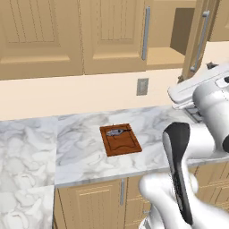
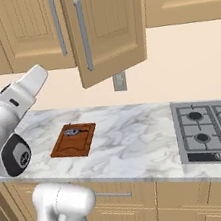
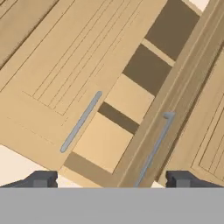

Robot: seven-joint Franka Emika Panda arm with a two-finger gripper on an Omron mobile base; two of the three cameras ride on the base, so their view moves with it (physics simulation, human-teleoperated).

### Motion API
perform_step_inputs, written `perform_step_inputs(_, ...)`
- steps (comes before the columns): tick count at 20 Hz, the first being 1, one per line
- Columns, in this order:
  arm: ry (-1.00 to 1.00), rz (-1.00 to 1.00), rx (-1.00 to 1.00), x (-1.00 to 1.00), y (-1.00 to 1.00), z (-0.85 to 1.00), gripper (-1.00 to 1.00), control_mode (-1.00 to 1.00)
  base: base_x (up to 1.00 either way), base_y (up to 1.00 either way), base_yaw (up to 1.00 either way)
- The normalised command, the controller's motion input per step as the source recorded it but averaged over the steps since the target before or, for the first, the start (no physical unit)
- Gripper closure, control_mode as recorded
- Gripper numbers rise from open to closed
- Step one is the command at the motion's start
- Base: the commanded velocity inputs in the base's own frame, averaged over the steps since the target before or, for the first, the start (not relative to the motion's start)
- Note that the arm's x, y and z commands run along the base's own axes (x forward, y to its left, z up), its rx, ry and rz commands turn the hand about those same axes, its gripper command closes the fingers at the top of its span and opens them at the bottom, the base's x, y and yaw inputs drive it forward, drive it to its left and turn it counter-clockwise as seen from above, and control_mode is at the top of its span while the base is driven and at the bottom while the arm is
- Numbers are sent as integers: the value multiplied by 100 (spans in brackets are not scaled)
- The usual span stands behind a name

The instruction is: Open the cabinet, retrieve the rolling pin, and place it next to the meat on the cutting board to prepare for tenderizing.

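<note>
Hovering in front of the cabinet (image 3: 87,78), the gripper (image 3: 111,179) has its fingertips (image 3: 41,178) spread wide with nothing between them. Hand view looks into the cabinet: left door closed, its silver bar handle (image 3: 81,121) across the panel; right door (image 3: 183,87) swung out edge-on, its handle (image 3: 155,146) running down between the fingertips. Bare shelves (image 3: 127,98) visible in the gap. Right base view: the open door (image 2: 107,27) hangs out over the counter (image 2: 131,134), closed door beside it. Cutting board (image 1: 120,139) lies flat on the marble counter, below and left of the cabinet; meat (image 1: 116,132) sits on the board's far end. Rolling pin: cannot tell where it is. Wall outlet (image 1: 142,86) on the backsplash, stove (image 2: 211,129) at the counter's right end.
</note>
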Motion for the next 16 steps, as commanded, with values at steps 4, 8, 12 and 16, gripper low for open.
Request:
perform_step_inputs(4,19,-51,-15,35,31,-16,-100,-100,0,0,0)
perform_step_inputs(8,25,-51,-16,31,19,-16,-100,-100,0,0,0)
perform_step_inputs(12,25,-33,-13,63,9,-5,-100,-100,0,0,0)
perform_step_inputs(16,9,-3,-4,74,-2,-13,-100,-100,0,0,0)
